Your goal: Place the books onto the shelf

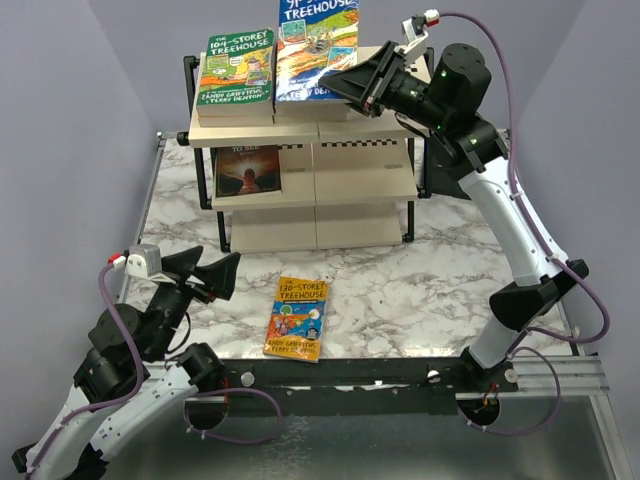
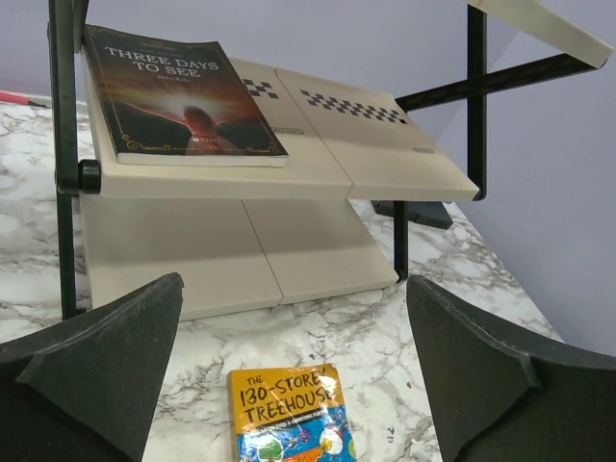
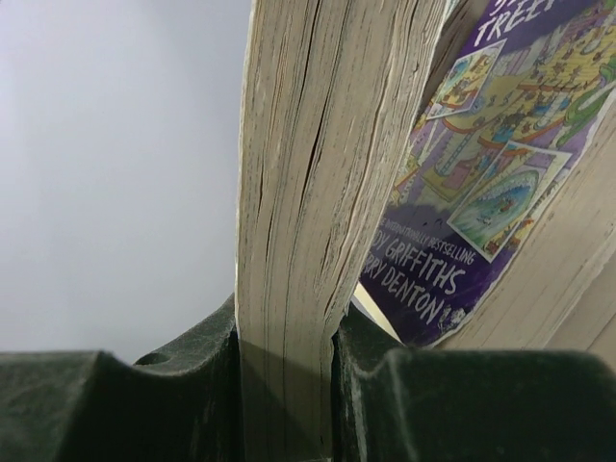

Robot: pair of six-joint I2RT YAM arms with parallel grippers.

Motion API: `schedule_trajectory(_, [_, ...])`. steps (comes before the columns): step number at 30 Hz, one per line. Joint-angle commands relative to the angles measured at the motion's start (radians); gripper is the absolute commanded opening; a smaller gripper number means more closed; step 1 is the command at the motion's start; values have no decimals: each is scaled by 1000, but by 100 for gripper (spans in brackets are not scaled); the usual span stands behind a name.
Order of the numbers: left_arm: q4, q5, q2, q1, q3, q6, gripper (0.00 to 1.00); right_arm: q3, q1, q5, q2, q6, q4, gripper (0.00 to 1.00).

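Book with a blue cover (image 1: pixel 316 40) is pinched by its page edge between the right fingers (image 1: pixel 345 85), which are closed narrow on it, and held tilted over the top tier of the shelf (image 1: pixel 360 185). A green book (image 1: pixel 237 68) lies at the top left, a purple book (image 3: pixel 481 144) just beside the held one, and a dark book (image 1: pixel 247 170) on the middle tier. An orange book (image 1: pixel 297 318) lies on the surface (image 1: pixel 400 290) near the left fingers (image 1: pixel 205 272), which are spread wide and hold nothing
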Motion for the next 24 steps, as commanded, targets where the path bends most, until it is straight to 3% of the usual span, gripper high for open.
schedule_trajectory(1, [-10,20,9,2,-2,19,99,85,-16,-81,18,94,100,3])
schedule_trajectory(7, [-11,17,9,3,-2,20,99,97,-25,-64,32,109,80,12])
schedule_trajectory(12, [-12,15,8,3,-2,19,99,139,-28,-53,55,100,40,27])
schedule_trajectory(24, [-13,11,6,2,-2,18,99,191,-34,-30,101,89,-23,42])
